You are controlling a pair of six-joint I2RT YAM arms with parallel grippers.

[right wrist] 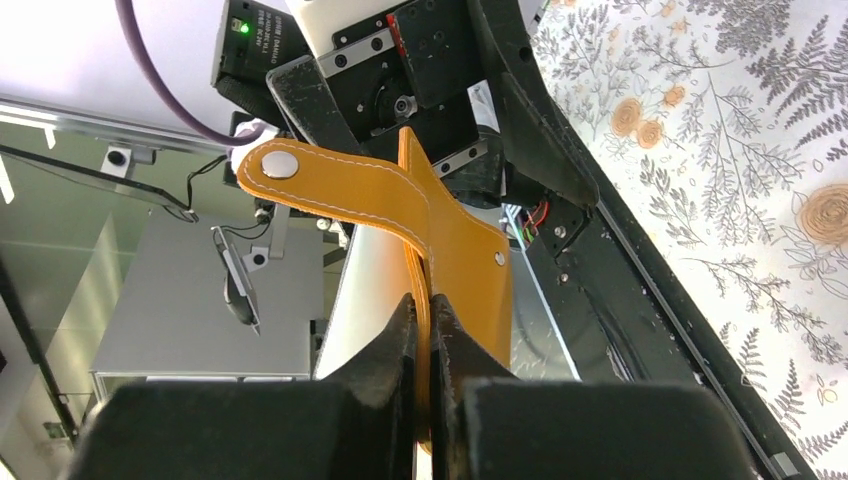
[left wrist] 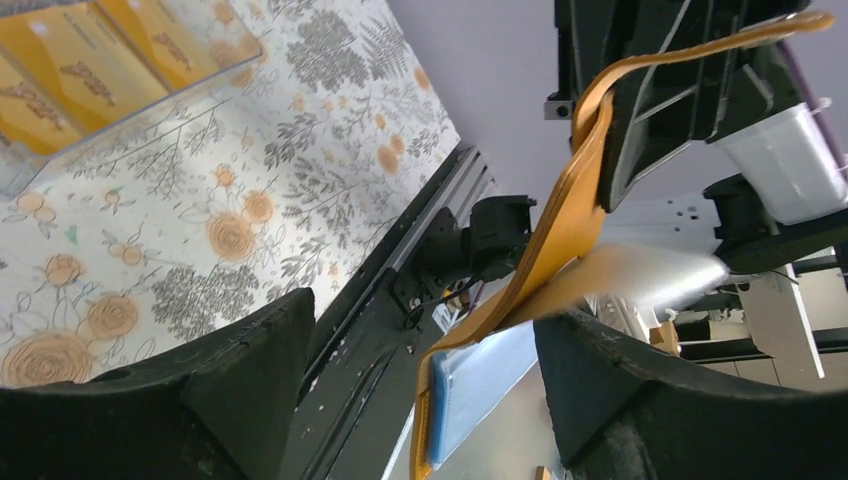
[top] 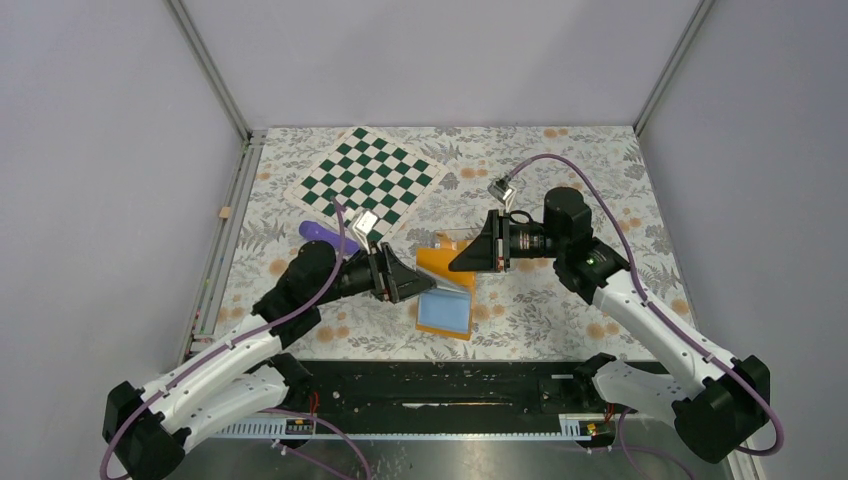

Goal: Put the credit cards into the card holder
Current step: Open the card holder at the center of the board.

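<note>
The orange card holder (top: 443,264) hangs unfolded above the table, its light-blue inside (top: 445,312) facing up at the lower end. My right gripper (top: 472,256) is shut on its upper orange flap (right wrist: 462,250), and the strap with the snap (right wrist: 280,163) curls up beyond the fingers. My left gripper (top: 420,287) is open beside the lower half. The blue pocket (left wrist: 480,380) lies between its fingers, close to the right one; I cannot tell if they touch. Yellow-orange credit cards (left wrist: 85,60) lie in a clear case on the table behind the holder.
A green-and-white chessboard (top: 366,180) lies at the back left of the flowered tablecloth (top: 560,300). A purple object (top: 320,232) sits by the left arm. The black rail (top: 450,385) runs along the near edge.
</note>
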